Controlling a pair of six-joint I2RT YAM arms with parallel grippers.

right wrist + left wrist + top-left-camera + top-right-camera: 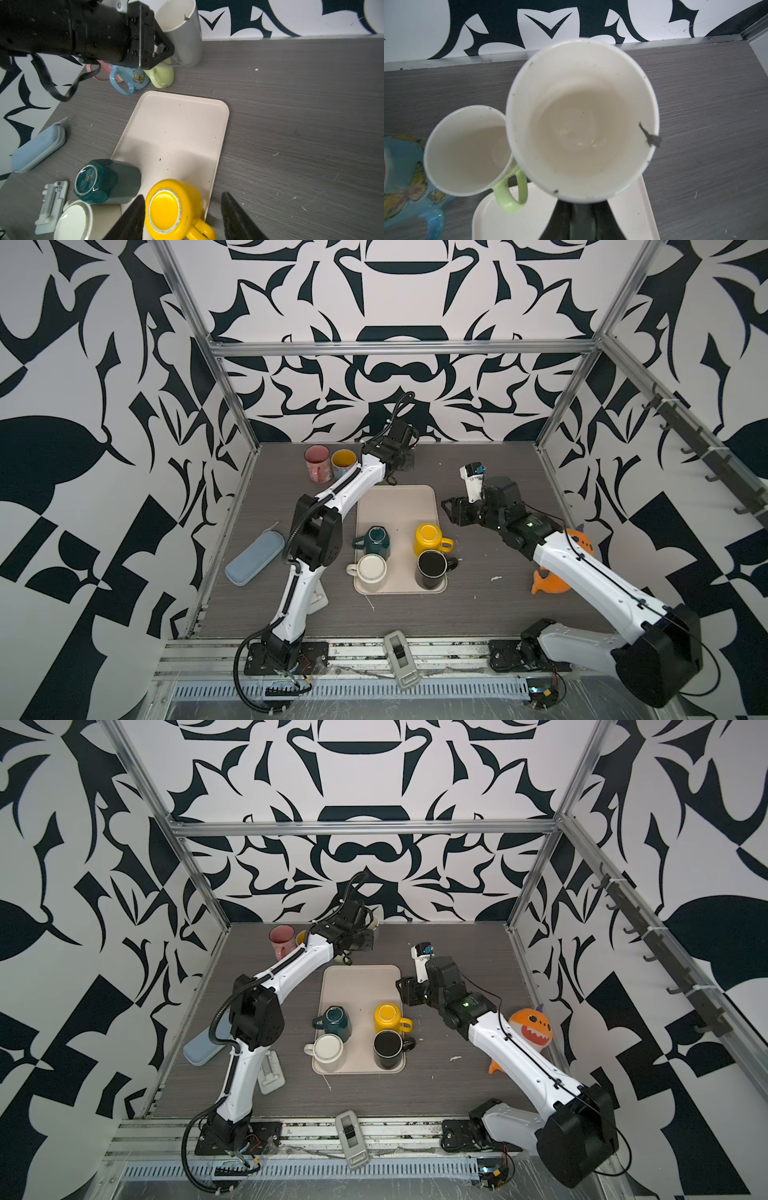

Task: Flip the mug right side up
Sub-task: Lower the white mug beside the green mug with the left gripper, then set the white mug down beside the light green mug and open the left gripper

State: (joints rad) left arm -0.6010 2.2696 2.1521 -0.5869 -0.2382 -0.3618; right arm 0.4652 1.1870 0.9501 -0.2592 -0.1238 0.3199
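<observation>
The left pincer gripped the white mug, mouth up, at the worktop's far edge; setting down and release seemingly came next. The right pincer hung open over an upturned yellow mug.

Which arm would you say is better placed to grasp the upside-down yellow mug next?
Right, probably: the right gripper is open and aimed at the yellow mug, seen between its jaws in its wrist view; the left gripper is shut on the white mug.
</observation>
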